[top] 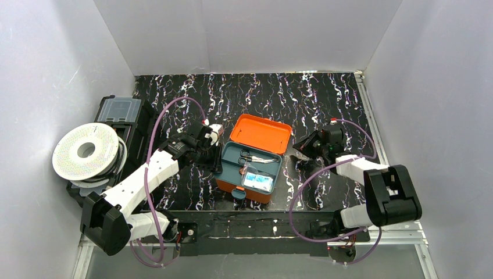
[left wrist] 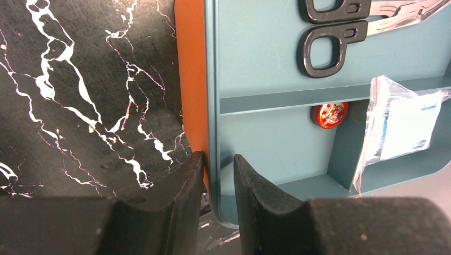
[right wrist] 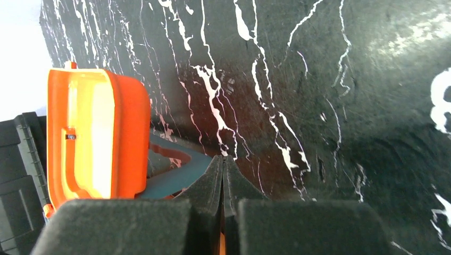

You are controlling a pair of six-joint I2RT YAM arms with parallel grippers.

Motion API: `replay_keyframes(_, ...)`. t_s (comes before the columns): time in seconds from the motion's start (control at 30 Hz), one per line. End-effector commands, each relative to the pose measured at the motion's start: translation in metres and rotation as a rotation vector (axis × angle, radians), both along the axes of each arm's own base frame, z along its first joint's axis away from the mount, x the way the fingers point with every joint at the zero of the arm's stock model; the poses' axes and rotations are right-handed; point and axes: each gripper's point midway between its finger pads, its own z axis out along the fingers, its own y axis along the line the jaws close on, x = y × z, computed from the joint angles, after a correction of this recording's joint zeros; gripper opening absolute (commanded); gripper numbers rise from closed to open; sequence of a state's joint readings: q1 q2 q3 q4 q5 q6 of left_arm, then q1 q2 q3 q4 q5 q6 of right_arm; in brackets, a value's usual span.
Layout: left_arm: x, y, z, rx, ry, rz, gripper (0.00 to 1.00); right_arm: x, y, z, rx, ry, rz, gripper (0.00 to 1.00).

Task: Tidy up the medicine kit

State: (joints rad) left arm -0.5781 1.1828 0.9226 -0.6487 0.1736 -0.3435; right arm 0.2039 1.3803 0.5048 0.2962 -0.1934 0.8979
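The medicine kit (top: 256, 195), an orange box, lies open mid-table with its lid (top: 260, 133) tipped back. Its teal tray (left wrist: 260, 53) holds black-handled scissors (left wrist: 332, 48), a small red round disc (left wrist: 330, 115) and a clear bag with a white-and-blue packet (left wrist: 404, 127). My left gripper (left wrist: 219, 158) straddles the kit's left wall (left wrist: 191, 79), one finger outside against the orange and one inside with a small gap; it is open. My right gripper (right wrist: 223, 159) hovers over the mat to the right of the kit, fingers pressed together with nothing seen between the tips.
A white filament spool (top: 87, 152) and a black case with a clear lid (top: 119, 110) sit at the left edge of the marbled black mat (top: 325, 104). White walls enclose the table on three sides.
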Motion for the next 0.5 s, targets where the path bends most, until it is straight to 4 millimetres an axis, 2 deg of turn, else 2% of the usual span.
replay_keyframes(0.0,-0.007,-0.002,0.008,-0.029,0.006,-0.022,0.26,0.028,0.018,0.029,0.092,-0.123,0.046,0.01)
replay_keyframes(0.17,-0.009,-0.001,0.003,-0.022,0.019,-0.029,0.22,0.037,0.028,0.024,0.139,-0.125,0.075,0.01)
replay_keyframes(0.47,-0.011,0.001,0.002,-0.012,0.021,-0.035,0.19,0.052,0.041,0.037,0.211,-0.221,0.127,0.01)
